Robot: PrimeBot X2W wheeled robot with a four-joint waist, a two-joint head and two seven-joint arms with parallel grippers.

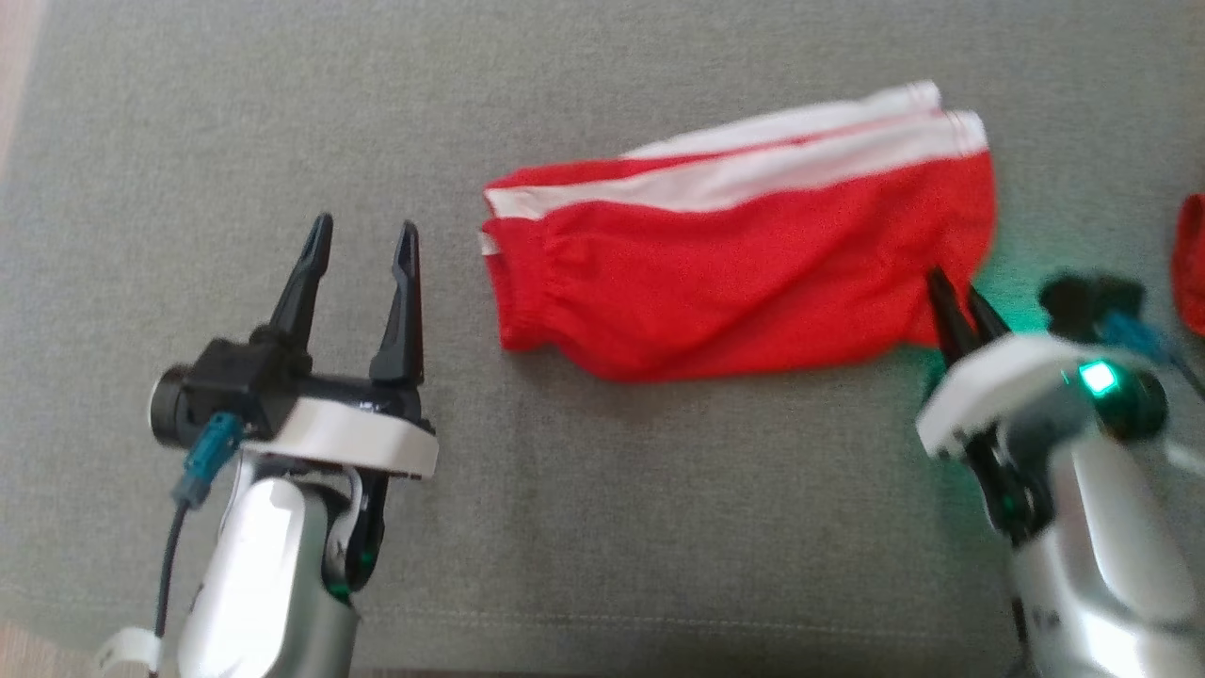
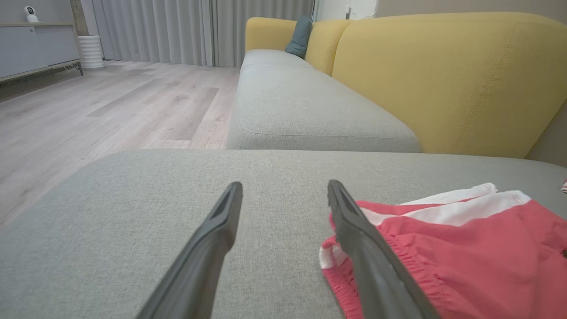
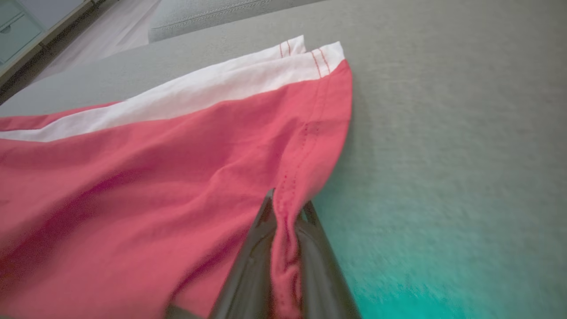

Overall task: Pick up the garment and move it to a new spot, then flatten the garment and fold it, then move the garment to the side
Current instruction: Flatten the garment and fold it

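The garment [image 1: 744, 245] is a pair of red shorts with white side stripes, lying folded on the grey cushion [image 1: 565, 527]. My right gripper [image 1: 953, 297] is shut on its near right hem corner. The right wrist view shows the red hem [image 3: 288, 212] pinched between the two dark fingers. My left gripper [image 1: 362, 245] stands open on the left, a short way from the elastic waistband [image 1: 518, 282], with nothing between its fingers. In the left wrist view the garment [image 2: 465, 248] lies to the right of the open left gripper [image 2: 283, 195].
A second red item [image 1: 1191, 264] shows at the far right edge of the cushion. Beyond the cushion stand a grey sofa seat [image 2: 305, 110] with a yellow backrest [image 2: 443, 75], a wooden floor [image 2: 88, 110] and curtains.
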